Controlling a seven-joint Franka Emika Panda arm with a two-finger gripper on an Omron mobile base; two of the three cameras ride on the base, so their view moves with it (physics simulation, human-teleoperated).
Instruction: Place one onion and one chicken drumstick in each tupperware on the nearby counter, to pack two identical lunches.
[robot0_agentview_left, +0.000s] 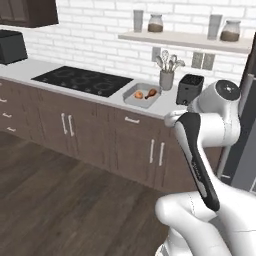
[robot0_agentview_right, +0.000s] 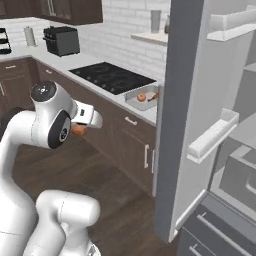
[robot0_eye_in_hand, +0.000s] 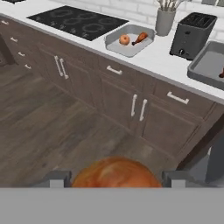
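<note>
One onion (robot0_eye_in_hand: 115, 172) is pinched in the gripper (robot0_eye_in_hand: 114, 178); the second tupperware (robot0_eye_in_hand: 209, 65) lies ahead, rightward, on the desk (robot0_eye_in_hand: 151, 59).

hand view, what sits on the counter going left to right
Black cooktop → tupperware holding an onion and a chicken drumstick → utensil holder → black toaster → second tupperware at the right edge.
</note>
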